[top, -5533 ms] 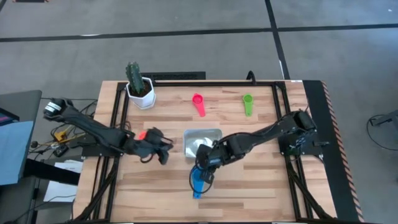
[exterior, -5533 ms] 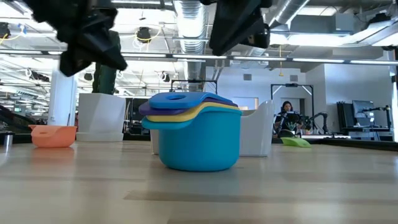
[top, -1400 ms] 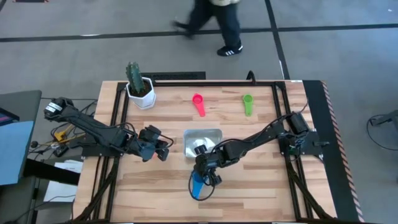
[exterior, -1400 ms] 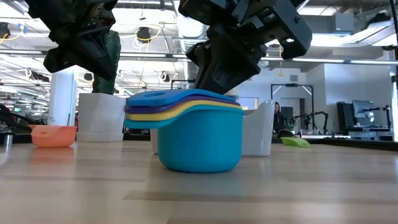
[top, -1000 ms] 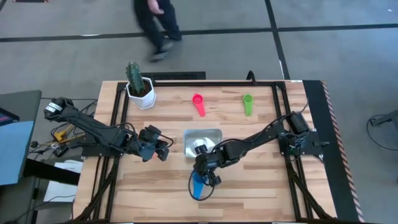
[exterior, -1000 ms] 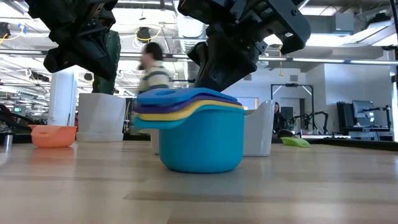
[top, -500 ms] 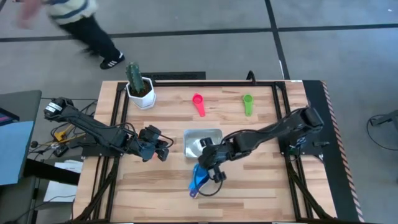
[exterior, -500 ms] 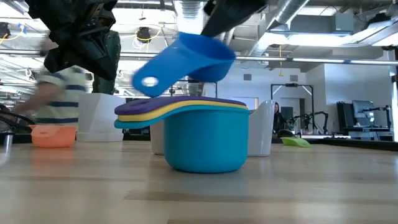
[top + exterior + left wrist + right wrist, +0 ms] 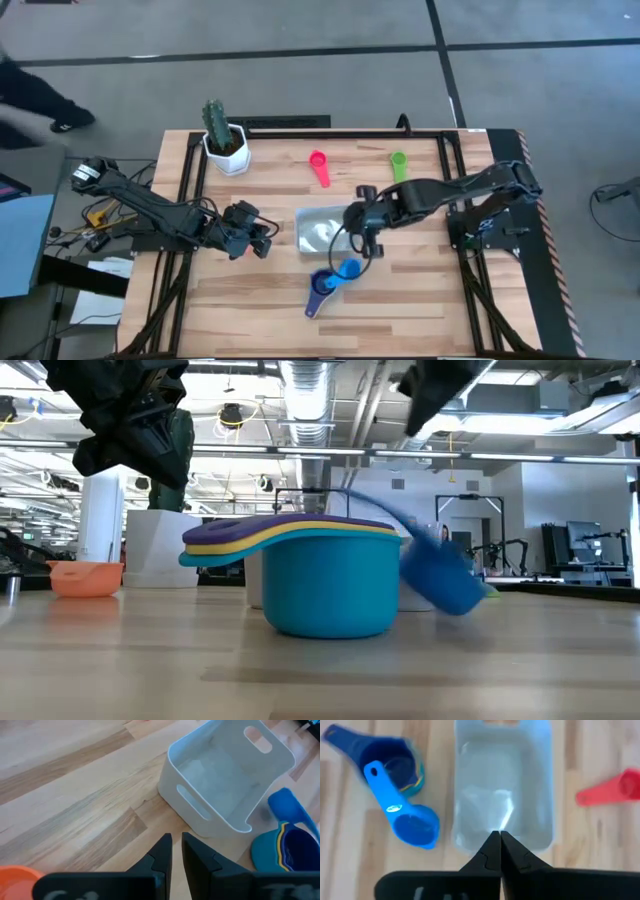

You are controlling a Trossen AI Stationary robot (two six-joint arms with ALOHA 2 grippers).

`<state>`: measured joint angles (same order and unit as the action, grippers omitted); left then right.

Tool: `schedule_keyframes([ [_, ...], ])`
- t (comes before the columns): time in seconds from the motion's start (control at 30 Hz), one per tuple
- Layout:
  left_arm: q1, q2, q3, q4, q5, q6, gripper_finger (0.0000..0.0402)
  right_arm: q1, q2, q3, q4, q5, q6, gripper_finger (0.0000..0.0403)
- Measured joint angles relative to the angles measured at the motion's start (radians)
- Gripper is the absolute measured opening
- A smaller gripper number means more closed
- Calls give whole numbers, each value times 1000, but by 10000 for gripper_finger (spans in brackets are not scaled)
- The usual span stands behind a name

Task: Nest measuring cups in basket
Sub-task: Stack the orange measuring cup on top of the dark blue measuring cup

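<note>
The basket [image 9: 322, 229] sits mid-tabletop [image 9: 260, 300], with bare wood open along the near edge. The right pincer [image 9: 362, 243], fingers pressed together and empty, hovers at the basket's right rim. One blue cup [image 9: 348, 268] lies just below it, apart from the pincer, beside the three-cup teal stack [image 9: 319, 285]. One pink cup [image 9: 320, 165] and one green cup [image 9: 398, 165] lie well apart at the far edge. The left pincer [image 9: 262, 238], nearly closed and empty, waits left of the basket.
</note>
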<state>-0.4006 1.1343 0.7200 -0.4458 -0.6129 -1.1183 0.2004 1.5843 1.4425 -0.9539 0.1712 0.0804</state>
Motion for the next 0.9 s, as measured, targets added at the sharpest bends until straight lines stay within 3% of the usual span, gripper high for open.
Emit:
schedule_keyframes([
  [0.13,0,0,0,-1,3,-1,29,25,-27,-37,-37,-71,90,16],
  [0.4,11,0,0,-22,-2,-14,29,135,-33,-214,209,-135,322,9],
  [0.57,86,0,-14,-194,28,-244,29,140,-33,-238,259,-33,538,23],
  [0.8,176,0,-19,-493,96,-507,30,140,-33,-238,242,-15,725,28],
  [0.9,223,0,-19,-571,124,-542,31,140,-33,-238,244,-14,755,36],
])
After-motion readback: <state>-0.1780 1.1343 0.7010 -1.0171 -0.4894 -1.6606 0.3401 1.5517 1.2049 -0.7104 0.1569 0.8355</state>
